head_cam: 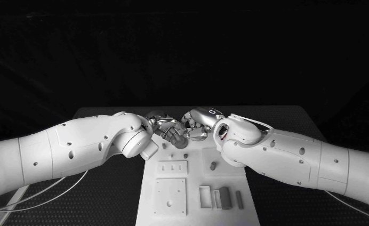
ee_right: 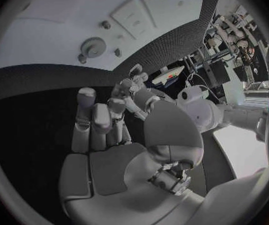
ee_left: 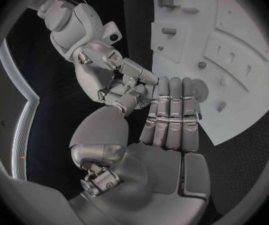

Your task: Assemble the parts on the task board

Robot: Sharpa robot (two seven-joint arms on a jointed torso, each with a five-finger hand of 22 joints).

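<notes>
Task board (head_cam: 173,204) runs lengthwise away from robot; both robot hands' grip unclear.

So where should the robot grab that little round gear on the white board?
By its toothed rim, coming straight down from above. The gear seems to lie flat on the task board, so only its top and edge are free. Fingers on opposite sides of the rim would probably hold best.

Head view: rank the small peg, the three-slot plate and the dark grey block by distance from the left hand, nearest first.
1. Small peg, just below the left hand in the picture.
2. Three-slot plate, middle of the task board, left side.
3. Dark grey block, near end, right side.
</notes>
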